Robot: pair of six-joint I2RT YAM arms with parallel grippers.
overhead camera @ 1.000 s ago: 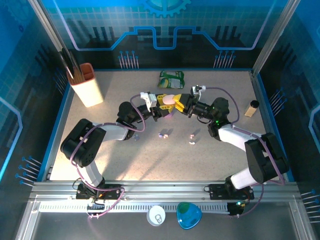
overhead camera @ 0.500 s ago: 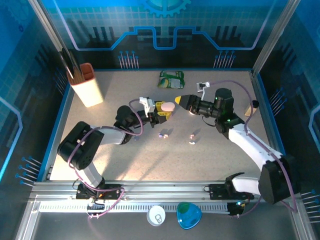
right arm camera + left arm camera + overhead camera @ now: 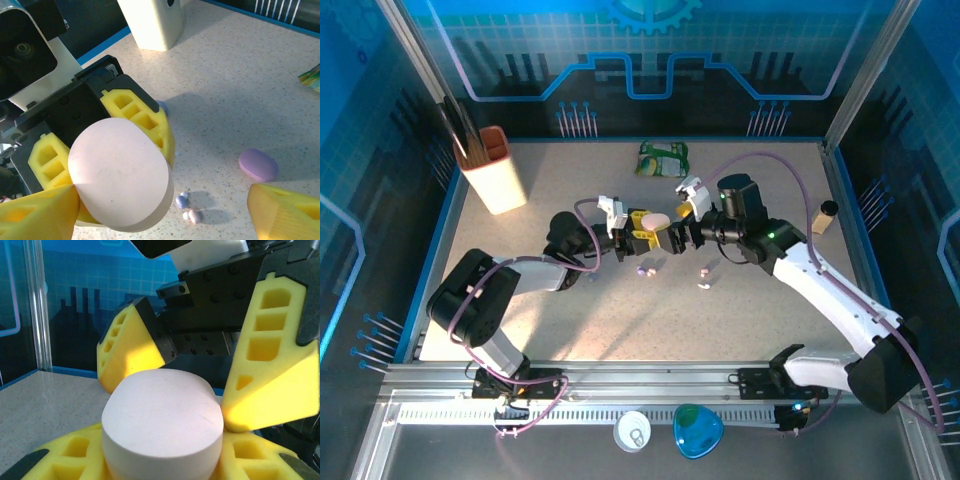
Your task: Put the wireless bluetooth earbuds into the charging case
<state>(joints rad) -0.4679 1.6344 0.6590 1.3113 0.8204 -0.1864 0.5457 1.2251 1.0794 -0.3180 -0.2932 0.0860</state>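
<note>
Pinkish pebble-shaped case (image 3: 657,218) sits closed in my left gripper (image 3: 645,227), right gripper (image 3: 677,226) spread wide, tiny pale earbuds (image 3: 645,270) not yet inserted.

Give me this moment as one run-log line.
left gripper: shut on pink case, lid closed | right gripper: open, straddling it | earbuds: loose on table | lilac case: on table

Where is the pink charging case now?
In the top view, the pink charging case is mid-table, held by the left gripper, the open right gripper beside it, near loose earbuds.
</note>
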